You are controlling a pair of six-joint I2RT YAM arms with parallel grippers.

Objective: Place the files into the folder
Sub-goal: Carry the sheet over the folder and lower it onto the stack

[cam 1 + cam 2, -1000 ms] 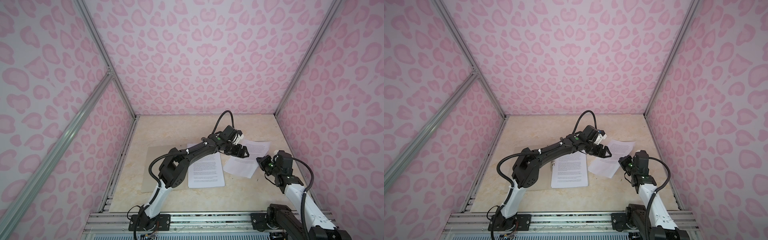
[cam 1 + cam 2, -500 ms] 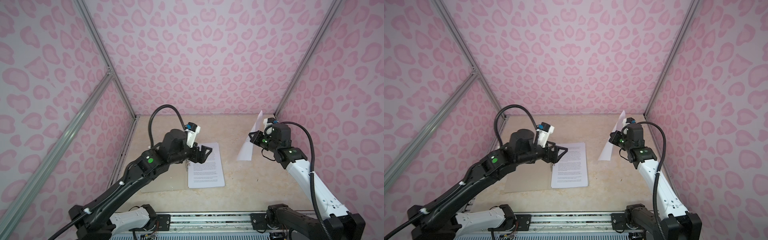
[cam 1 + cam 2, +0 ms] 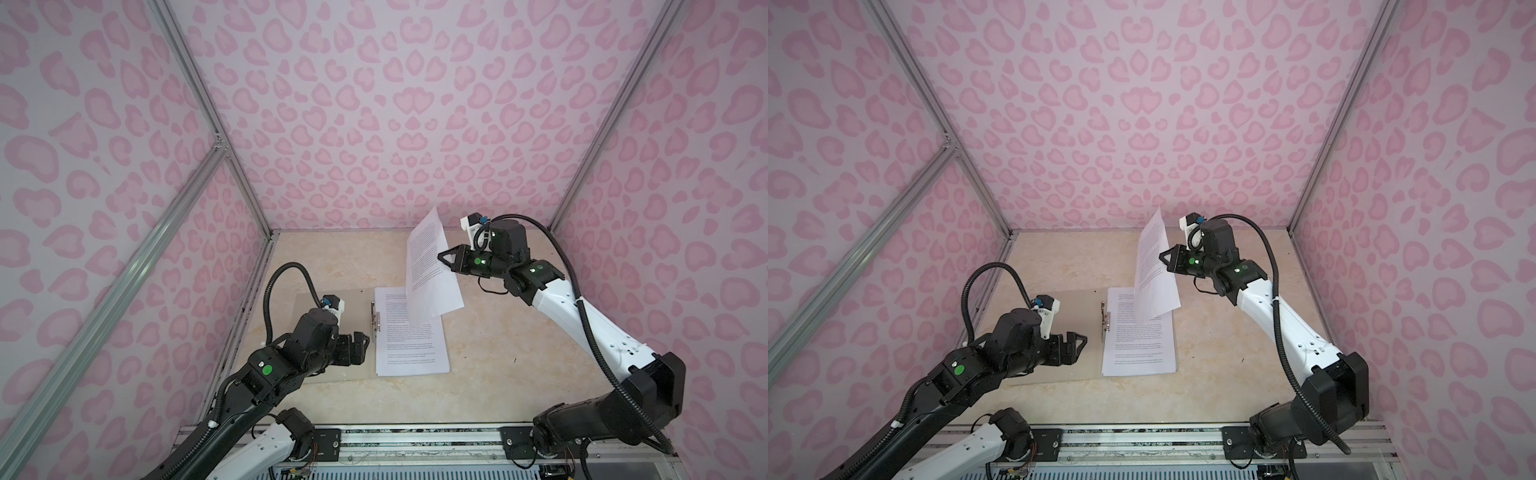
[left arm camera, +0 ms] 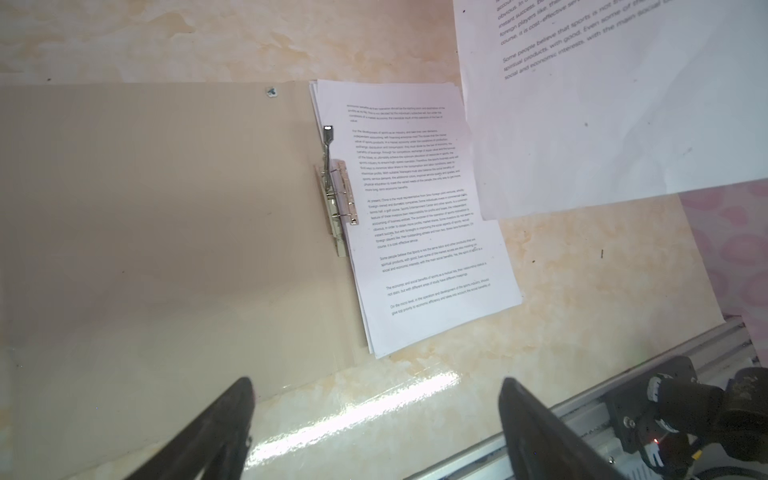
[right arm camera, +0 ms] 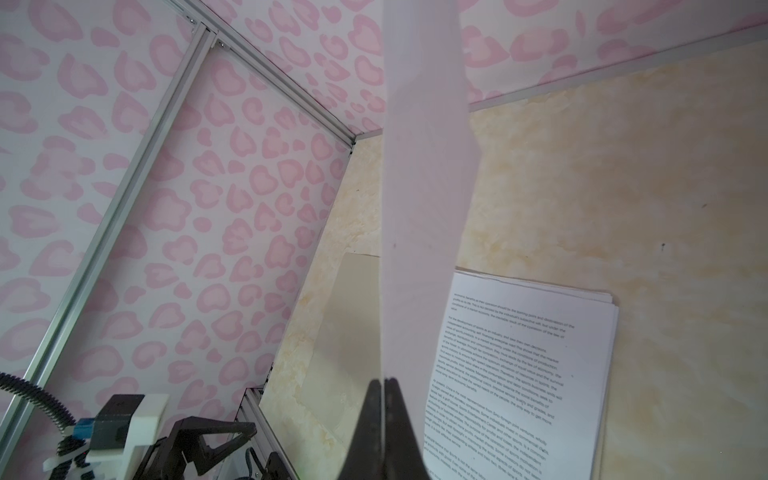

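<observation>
Right wrist view: right claw (image 5: 384,382) pinched shut on one edge of a single white printed paper sheet (image 5: 419,208), which hangs upright. Probably light, limp and slick, so an edge pinch suits it. Below this claw: white sheet stack (image 5: 519,353) on the open beige-grey cardboard folder (image 5: 349,324). Left claw (image 4: 374,380) gapes wide, empty, over the folder.

The right gripper (image 3: 1163,261) clamped one printed sheet (image 3: 1152,274) by its edge, holding it near-upright above the stack of files (image 3: 1138,349). The stack lay on the open folder (image 3: 1079,305), just beside the metal clip (image 3: 1105,322). The left gripper (image 3: 1080,347) hovered over the folder's left half, jaws apart.
</observation>
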